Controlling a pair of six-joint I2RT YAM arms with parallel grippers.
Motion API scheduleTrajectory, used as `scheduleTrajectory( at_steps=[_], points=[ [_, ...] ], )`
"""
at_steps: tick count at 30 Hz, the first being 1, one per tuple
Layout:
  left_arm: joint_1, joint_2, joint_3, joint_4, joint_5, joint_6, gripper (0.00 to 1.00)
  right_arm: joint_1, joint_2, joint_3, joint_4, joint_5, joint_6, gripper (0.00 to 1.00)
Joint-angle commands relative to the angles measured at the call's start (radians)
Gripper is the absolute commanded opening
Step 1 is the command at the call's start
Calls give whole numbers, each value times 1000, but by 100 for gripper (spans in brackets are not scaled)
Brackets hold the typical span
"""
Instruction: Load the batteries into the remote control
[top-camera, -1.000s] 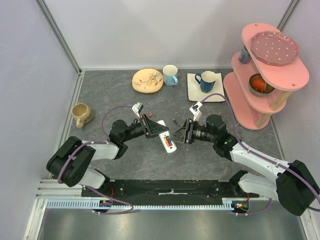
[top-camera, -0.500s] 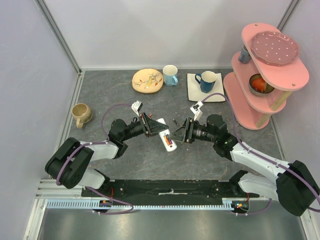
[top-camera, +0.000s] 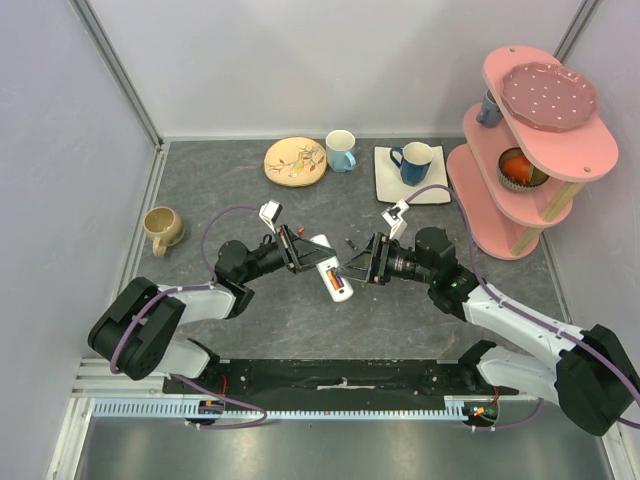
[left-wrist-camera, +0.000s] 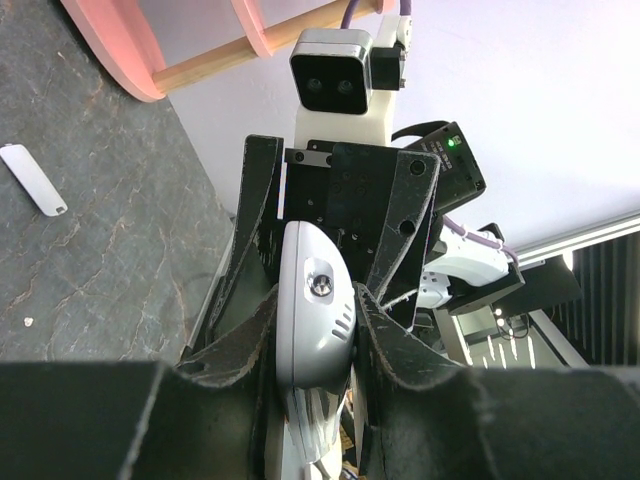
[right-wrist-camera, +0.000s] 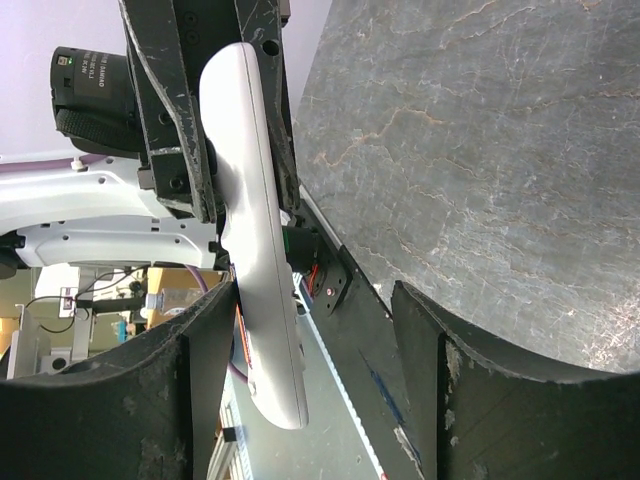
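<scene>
Left gripper (top-camera: 303, 255) has risen slightly vs. 1 s ago, taking the remote control (top-camera: 328, 268) with it; right gripper (top-camera: 362, 262) has opened wider

Status:
- Left gripper: clamped on the remote's sides, per left wrist view. Remote is held off the table, well clear of the stand on its arm-base side, battery bay facing up
- Right gripper: fingers (right-wrist-camera: 480, 400) spread wide, nothing held; it sits between remote and stand, just beside the remote's end
- One orange and one purple battery (top-camera: 340, 286) visible in the bay

Step in hand (est.): seating cells, with the remote presented for insertion

Next move (est.): right gripper must press the battery into the bay. Loose cells can't be made out from overhead. Req. fine alignment w/ the bay, and a steady left grip
</scene>
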Motion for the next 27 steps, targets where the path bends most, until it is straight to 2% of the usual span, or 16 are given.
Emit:
scheduleTrajectory(
  at_steps=[1, 14, 27],
  points=[
    [-6, -18, -3, 186, 10, 17, 2, -11, -28, 34, 11, -9, -2, 72],
    [-11, -10, 24, 159, 14, 14, 2, -3, 0, 52, -17, -86, -64, 72],
    [-25, -30, 66, 123, 19, 14, 2, 1, 61, 43, -49, -87, -96, 66]
  ],
)
